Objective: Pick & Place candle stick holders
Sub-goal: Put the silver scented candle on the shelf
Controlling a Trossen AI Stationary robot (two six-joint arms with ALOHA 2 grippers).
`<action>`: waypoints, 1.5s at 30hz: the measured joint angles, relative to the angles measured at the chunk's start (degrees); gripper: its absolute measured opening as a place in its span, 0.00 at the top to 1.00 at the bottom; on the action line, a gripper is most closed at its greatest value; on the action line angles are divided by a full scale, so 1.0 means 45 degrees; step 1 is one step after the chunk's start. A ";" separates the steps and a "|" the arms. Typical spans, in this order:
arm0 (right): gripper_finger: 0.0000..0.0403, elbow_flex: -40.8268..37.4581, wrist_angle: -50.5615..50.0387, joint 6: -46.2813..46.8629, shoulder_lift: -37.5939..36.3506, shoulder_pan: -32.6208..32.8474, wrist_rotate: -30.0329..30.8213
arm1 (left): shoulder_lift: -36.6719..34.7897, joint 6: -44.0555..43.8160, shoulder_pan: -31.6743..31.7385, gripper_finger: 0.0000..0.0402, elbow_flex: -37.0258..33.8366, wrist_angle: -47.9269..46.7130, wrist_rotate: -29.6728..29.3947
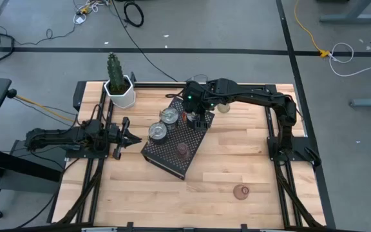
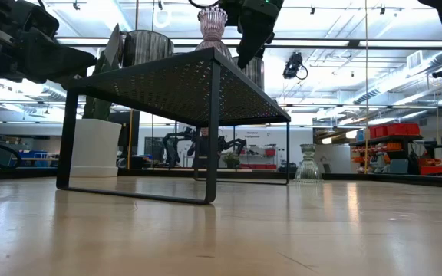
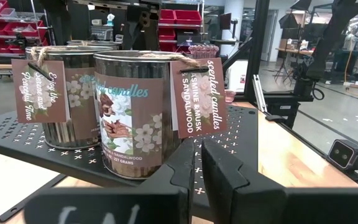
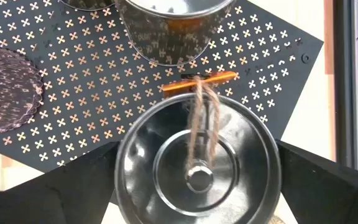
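From the high view, three candle stick holders can be counted. Two silver tins (image 1: pixel 169 116) (image 1: pixel 157 132) stand upright on the black perforated tray (image 1: pixel 166 161), and a third is mostly hidden under the right gripper (image 1: pixel 198 118) at the tray's far end. One pinkish holder (image 1: pixel 183 149) sits on the tray and a second pinkish holder (image 1: pixel 241 191) stands alone on the table (image 1: pixel 237 154), well apart from it. A pale glass holder (image 1: pixel 224 107) is beside the right arm, off the tray. The tray's long axis runs diagonally. There is one cactus pot (image 1: pixel 121 93) at the far left corner. The left gripper (image 1: pixel 127 134) is held up, just left of the tray, its fingers pressed together.

In the low view, the tray stands on legs, with the pinkish holder and two tins upright on top, their long axes vertical. The pale glass holder (image 2: pixel 307 162) stands upright on the table beyond.

The left wrist view shows two labelled tins side by side, upright, near the tray's edge – the left gripper's fingers are closed, with nothing between them.

The right wrist view looks straight down on the third tin (image 4: pixel 197 168), which is upright with twine across its top. The right gripper's fingers are spread wide, one at each side of the tin – whether they press it cannot be told.
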 joint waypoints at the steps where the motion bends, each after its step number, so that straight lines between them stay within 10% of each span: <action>1: 0.01 -0.0001 -0.0040 0.0004 0.0000 -0.0063 -0.0141 | 0.0000 0.0000 0.0001 0.91 -0.0004 -0.0001 0.0000; 45: 0.01 0.0018 -0.1130 -0.0246 -0.2584 -0.0216 -0.0726 | 0.0000 0.0000 -0.0001 0.91 0.0001 0.0001 0.0000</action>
